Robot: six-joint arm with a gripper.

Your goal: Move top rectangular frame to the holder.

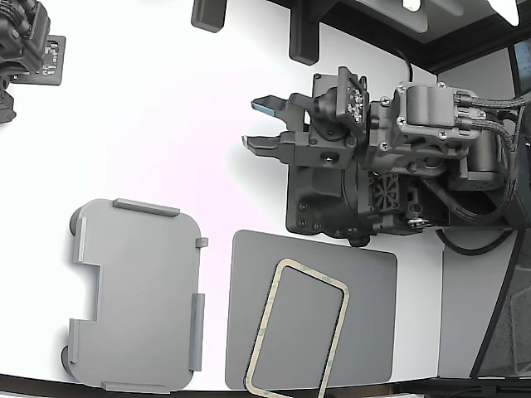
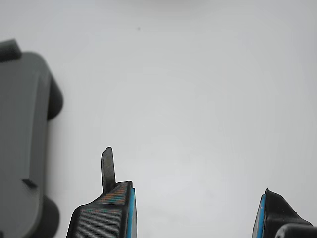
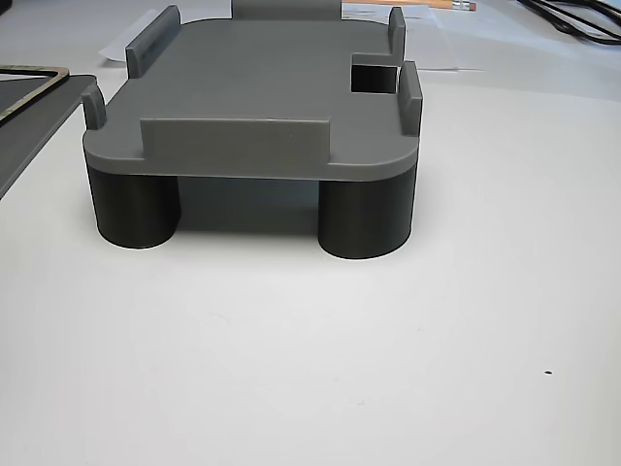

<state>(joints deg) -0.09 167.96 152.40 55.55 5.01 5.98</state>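
The beige-tan rectangular frame (image 1: 299, 327) lies tilted on a dark grey flat slab (image 1: 365, 282) at the bottom middle of the exterior view; a corner of it shows in the other view (image 3: 34, 85). The light grey holder (image 1: 137, 294) with edge tabs, a notch and round feet stands to the slab's left in the exterior view, empty; it also shows in the wrist view (image 2: 22, 144) and the other view (image 3: 252, 97). My gripper (image 1: 259, 124) is open and empty, over bare white table, above the slab and well apart from frame and holder. Its fingertips (image 2: 116, 203) have blue pads.
A second dark arm (image 1: 29, 46) sits at the exterior view's top left corner. Dark fixtures (image 1: 303, 33) stand at the table's far edge. The arm's base and cables (image 1: 465, 149) fill the exterior view's right side. The table's front edge runs just below holder and slab.
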